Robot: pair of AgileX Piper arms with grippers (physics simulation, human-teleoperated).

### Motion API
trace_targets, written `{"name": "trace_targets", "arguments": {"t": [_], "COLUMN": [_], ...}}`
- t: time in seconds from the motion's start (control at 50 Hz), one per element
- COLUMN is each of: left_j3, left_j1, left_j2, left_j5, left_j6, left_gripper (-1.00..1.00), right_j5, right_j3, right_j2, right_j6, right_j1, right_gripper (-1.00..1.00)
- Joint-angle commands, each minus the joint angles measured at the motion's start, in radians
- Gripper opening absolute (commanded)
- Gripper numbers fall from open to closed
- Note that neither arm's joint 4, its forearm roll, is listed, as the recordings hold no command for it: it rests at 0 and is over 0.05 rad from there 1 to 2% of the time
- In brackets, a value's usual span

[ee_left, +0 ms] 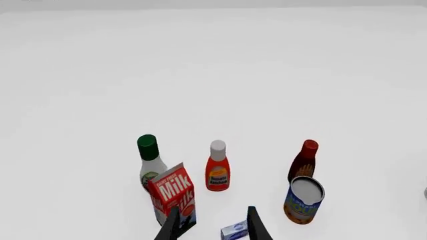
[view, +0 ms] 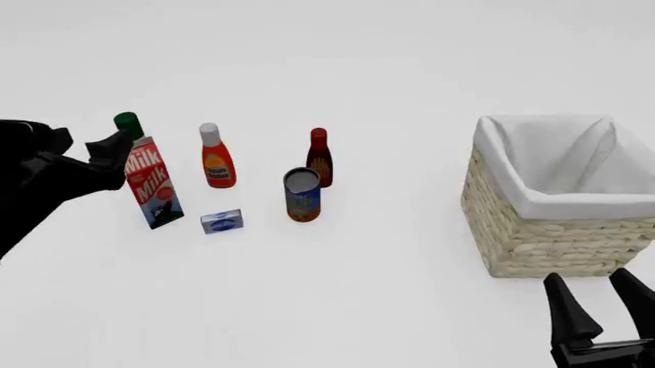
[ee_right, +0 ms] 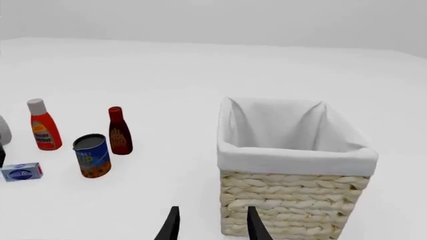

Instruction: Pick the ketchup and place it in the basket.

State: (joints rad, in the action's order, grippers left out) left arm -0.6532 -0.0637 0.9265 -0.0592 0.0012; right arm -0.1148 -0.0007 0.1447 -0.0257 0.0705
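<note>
Behind the milk carton [view: 152, 182], upright ketchup [view: 216, 159].

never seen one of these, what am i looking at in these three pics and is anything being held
These are simulator renders of two robot arms at a white table. The wide picture comes from a fixed camera behind the arms; the other two come from cameras mounted just behind each gripper.

The left gripper and the right gripper are the dark two-fingered claws. Both are open and hold nothing.

Standing on the table are the ketchup, a milk carton, a green-capped bottle behind it, a dark red bottle and a can. A small blue-and-white box lies flat. Off to the right sits the basket, with nothing visible inside its white lining.
</note>
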Motion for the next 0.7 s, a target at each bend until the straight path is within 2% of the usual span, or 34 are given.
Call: {"name": "trace_targets", "arguments": {"t": [0.02,0.22,0.32,0.34,0.38,0.4,0.54,0.7], "left_j3": [-0.136,-0.245,-0.296,-0.297,-0.331,-0.331,-0.414,-0.457], "left_j1": [-0.023,-0.038,-0.053,-0.048,-0.059,-0.060,-0.062,-0.059], "left_j2": [0.125,0.224,0.281,0.280,0.321,0.312,0.362,0.411], "left_j5": [0.031,0.073,0.112,0.103,0.140,0.131,0.170,0.190], "left_j6": [0.030,0.049,0.028,0.046,0.007,0.031,0.028,0.020], "left_gripper": [1.00,1.00,1.00,1.00,1.00,1.00,1.00,1.00], "right_j5": [-0.016,-0.015,-0.031,-0.032,-0.038,-0.044,-0.050,-0.066], "right_j3": [0.000,0.000,0.000,0.000,0.000,0.000,0.000,0.000], "right_j2": [0.018,0.018,0.035,0.037,0.045,0.053,0.060,0.080], "right_j6": [-0.006,-0.009,-0.009,-0.009,-0.007,-0.003,-0.001,0.001], "right_j1": [0.007,0.008,0.010,0.009,0.011,0.011,0.012,0.016], "right_gripper": [1.00,1.00,1.00,1.00,1.00,1.00,1.00,1.00]}}
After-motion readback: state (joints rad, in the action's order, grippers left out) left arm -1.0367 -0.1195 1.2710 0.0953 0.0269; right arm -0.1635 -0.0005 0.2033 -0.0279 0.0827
